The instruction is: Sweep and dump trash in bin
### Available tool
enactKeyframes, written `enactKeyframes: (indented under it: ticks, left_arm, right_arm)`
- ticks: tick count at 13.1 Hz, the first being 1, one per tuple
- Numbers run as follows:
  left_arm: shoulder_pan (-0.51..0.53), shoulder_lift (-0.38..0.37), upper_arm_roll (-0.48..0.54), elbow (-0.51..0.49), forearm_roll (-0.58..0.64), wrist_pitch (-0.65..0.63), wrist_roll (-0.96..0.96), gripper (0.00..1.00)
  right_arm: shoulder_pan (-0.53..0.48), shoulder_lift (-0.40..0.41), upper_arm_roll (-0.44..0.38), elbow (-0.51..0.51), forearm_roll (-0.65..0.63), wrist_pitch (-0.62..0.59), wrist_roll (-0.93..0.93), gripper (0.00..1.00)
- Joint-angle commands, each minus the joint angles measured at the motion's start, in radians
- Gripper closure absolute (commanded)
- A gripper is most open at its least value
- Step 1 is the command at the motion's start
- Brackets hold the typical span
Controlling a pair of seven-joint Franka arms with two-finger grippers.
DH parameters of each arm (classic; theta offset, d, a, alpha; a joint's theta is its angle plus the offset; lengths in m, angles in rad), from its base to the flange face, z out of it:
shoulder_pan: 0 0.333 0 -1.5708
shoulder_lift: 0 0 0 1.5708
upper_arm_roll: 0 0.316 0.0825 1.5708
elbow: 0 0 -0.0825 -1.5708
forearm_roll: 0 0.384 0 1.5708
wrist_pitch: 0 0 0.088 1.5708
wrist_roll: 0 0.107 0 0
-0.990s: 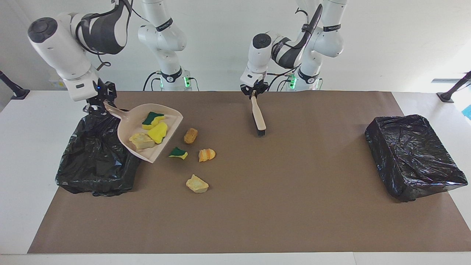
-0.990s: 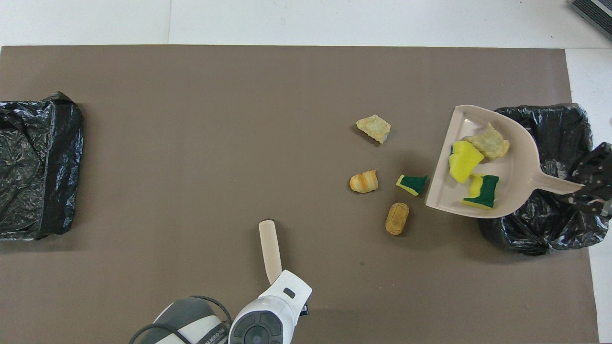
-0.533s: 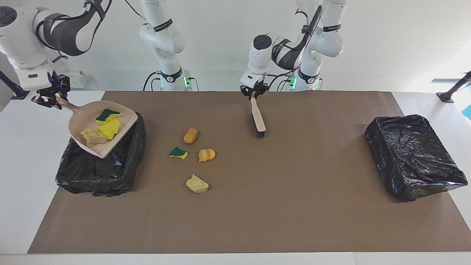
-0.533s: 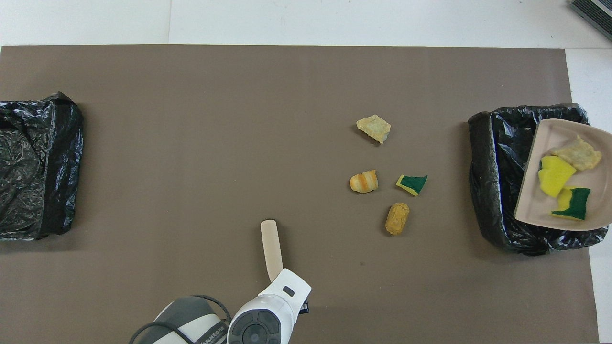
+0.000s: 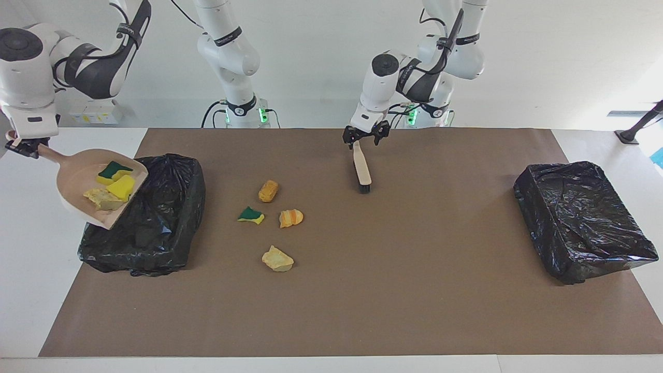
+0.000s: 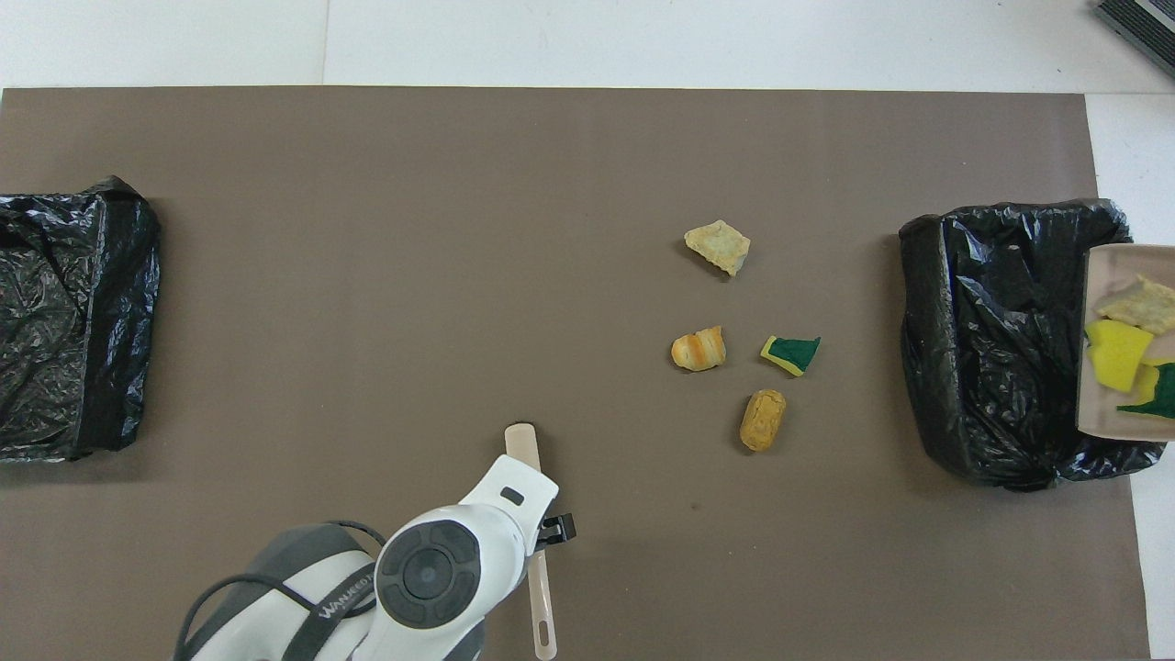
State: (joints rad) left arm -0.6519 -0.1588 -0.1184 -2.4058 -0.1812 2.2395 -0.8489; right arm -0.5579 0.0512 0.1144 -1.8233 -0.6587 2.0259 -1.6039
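My right gripper [image 5: 23,146] is shut on the handle of the beige dustpan [image 5: 77,171], held tilted over the outer edge of the black-lined bin [image 5: 155,223] at the right arm's end. Three scraps lie in the pan: a green-topped sponge [image 5: 115,170], a yellow piece [image 5: 122,187] and a tan chunk [image 5: 101,198]. Several scraps lie on the mat: an orange-tan chunk [image 5: 268,190], a green sponge bit [image 5: 251,215], an orange piece [image 5: 291,217] and a pale chunk [image 5: 277,258]. My left gripper [image 5: 365,139] is open over the handle of the brush [image 5: 361,168], which lies on the mat.
A second black-lined bin [image 5: 580,217] stands at the left arm's end of the table. The brown mat [image 5: 414,290] covers the table. In the overhead view the dustpan [image 6: 1097,408] shows at the frame's edge over the bin [image 6: 1001,349].
My right gripper has carried the loaded dustpan up off the mat and over the bin to its outer edge. My left gripper has opened and let go of the brush.
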Motion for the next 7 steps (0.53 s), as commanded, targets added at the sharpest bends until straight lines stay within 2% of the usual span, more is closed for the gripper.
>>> enactKeyframes:
  ticks: [1,4,7]
  left_arm:
    - [0.136,0.022,-0.006,0.108,0.009,-0.086,0.17,0.0]
    - [0.282,0.07,-0.004,0.204,0.025,-0.151,0.423,0.0]
    - [0.417,0.156,-0.004,0.385,0.06,-0.3,0.643,0.0]
  right_arm:
    - [0.051,0.001,0.007,-0.013,-0.139,0.008,0.041,1.0]
    - [0.114,-0.001,0.007,-0.018,-0.241,-0.012,0.038,1.0]
    - [0.142,-0.001,0.007,-0.01,-0.285,-0.035,0.044,1.0]
